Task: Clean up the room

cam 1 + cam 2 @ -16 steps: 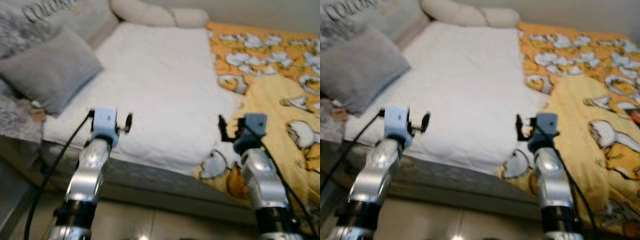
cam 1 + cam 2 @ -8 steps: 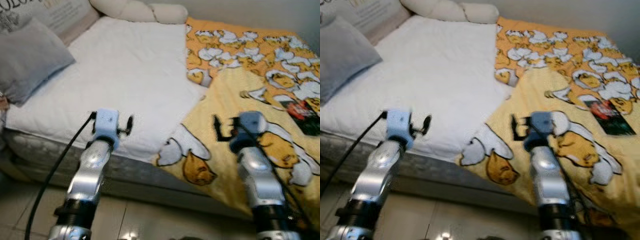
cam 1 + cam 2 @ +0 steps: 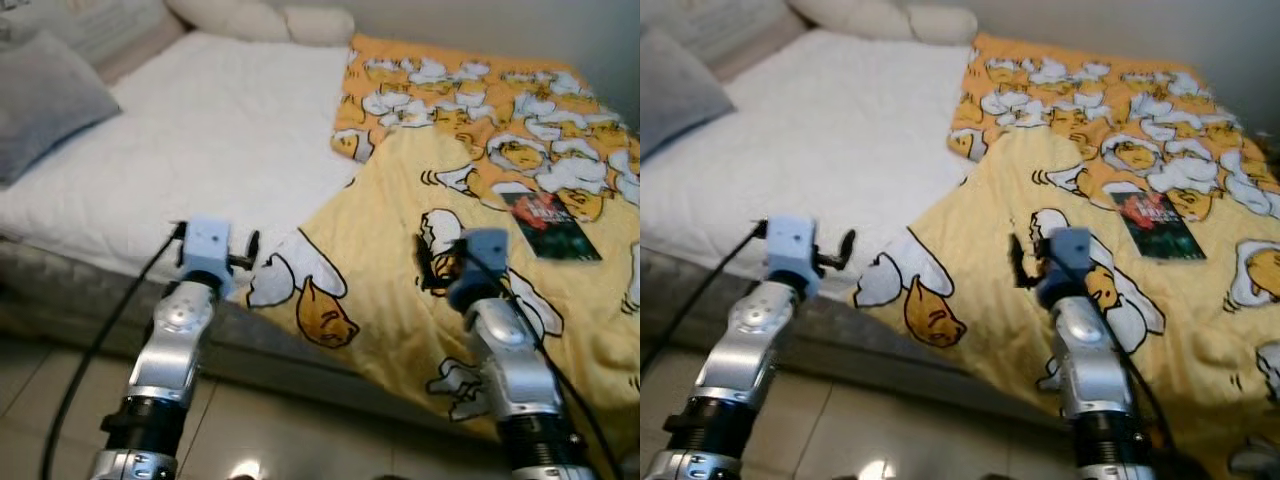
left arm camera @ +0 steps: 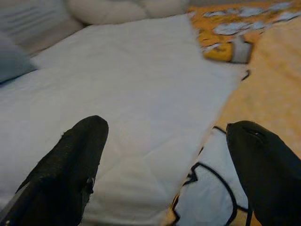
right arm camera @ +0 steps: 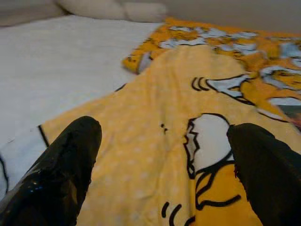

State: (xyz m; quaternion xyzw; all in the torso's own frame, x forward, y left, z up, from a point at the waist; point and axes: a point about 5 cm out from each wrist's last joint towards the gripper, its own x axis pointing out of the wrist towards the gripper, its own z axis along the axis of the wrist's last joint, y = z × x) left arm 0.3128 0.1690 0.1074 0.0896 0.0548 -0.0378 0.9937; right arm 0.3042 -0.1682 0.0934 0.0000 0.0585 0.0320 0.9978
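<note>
a dark book [image 3: 550, 213] lies on the yellow blanket [image 3: 400, 250]; its words are too blurry to read. left gripper [image 4: 164, 155] and right gripper [image 5: 164, 155] hang wide apart, holding nothing.

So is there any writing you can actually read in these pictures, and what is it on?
None can be read.
Dark rectangular book with a red cover picture, lying on the yellow cartoon-print blanket: any cover text is too blurred.
Pale cushion at the head of the bed: faint markings, unreadable.
</note>
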